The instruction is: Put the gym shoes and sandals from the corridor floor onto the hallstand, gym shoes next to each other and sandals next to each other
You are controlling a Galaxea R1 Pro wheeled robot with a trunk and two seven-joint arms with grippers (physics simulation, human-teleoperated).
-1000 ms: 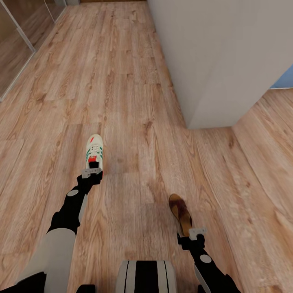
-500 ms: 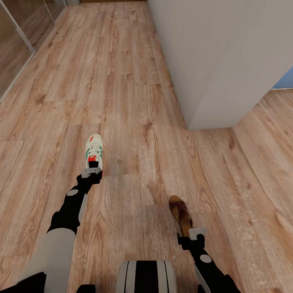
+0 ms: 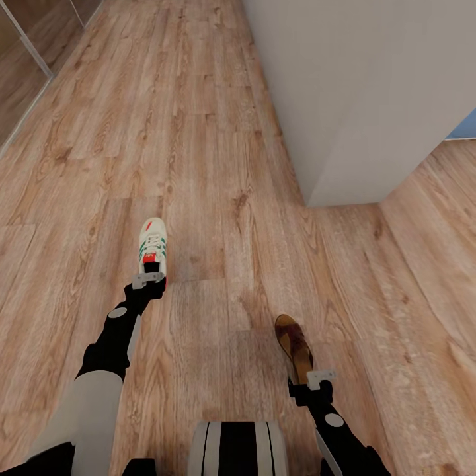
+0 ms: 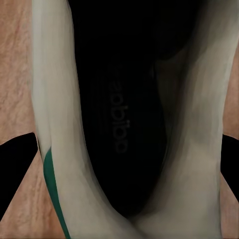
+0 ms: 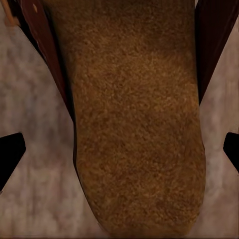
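A white gym shoe (image 3: 153, 244) with green stripes and a red patch hangs heel-first from my left gripper (image 3: 149, 276), toe pointing away, above the corridor floor (image 3: 198, 132). In the left wrist view its dark opening (image 4: 119, 124) sits between the black fingers (image 4: 17, 169). My right gripper (image 3: 317, 378) is open over the heel end of a brown sandal (image 3: 293, 344). The right wrist view shows the tan footbed (image 5: 134, 124) between the fingers (image 5: 10, 154). The hallstand is out of view.
A white wall block (image 3: 370, 99) juts in at the right, its corner ending near mid-frame. A glass panel with a pale frame (image 3: 20, 59) runs along the far left. Wood floor stretches ahead between them and opens to the right past the corner.
The whole view has shifted a little, with the glass panel sliding toward the upper left, so the camera moved. The gym shoe keeps its place in the left gripper.
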